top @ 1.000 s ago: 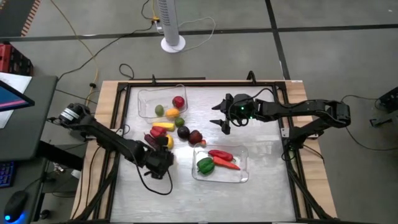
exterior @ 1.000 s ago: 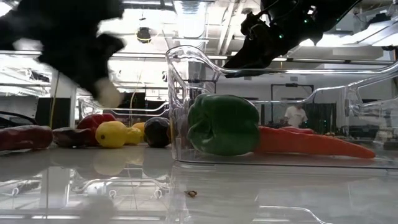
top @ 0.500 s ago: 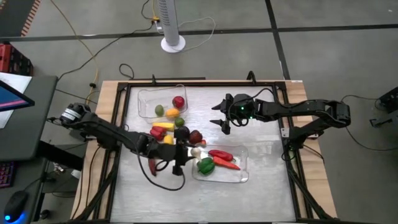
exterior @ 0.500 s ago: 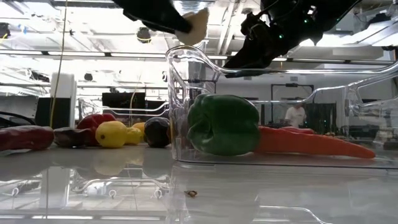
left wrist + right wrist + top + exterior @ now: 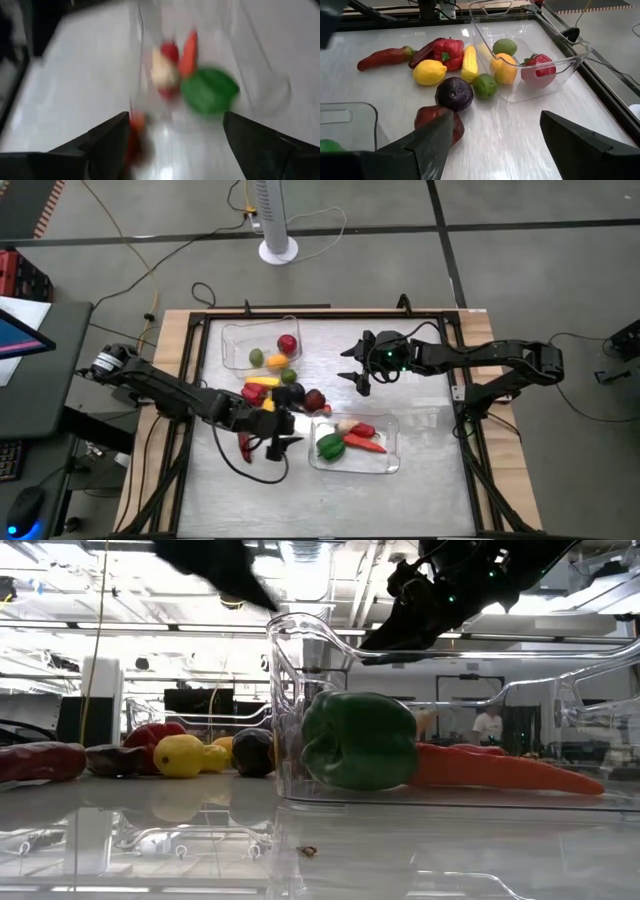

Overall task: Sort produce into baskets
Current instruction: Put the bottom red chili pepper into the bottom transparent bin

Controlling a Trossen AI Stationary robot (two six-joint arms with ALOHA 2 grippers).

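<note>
1. Left gripper (image 5: 292, 426) near tabletop (image 5: 420, 480) centre, jaws released, at the left end of the near basket (image 5: 392, 464).
2. That basket holds a green pepper (image 5: 329, 446), carrot (image 5: 364, 444), red chili (image 5: 361, 429) and a pale piece (image 5: 345, 423).
3. Loose produce (image 5: 452, 93) crowds between it and the far basket (image 5: 235, 352).
4. Right gripper (image 5: 357, 376) hovers toward the far-right corner, jaws released.

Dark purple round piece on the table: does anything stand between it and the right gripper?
Yes. A dark red piece lies on the table between the open right gripper and the dark purple round piece, close beside it.
</note>
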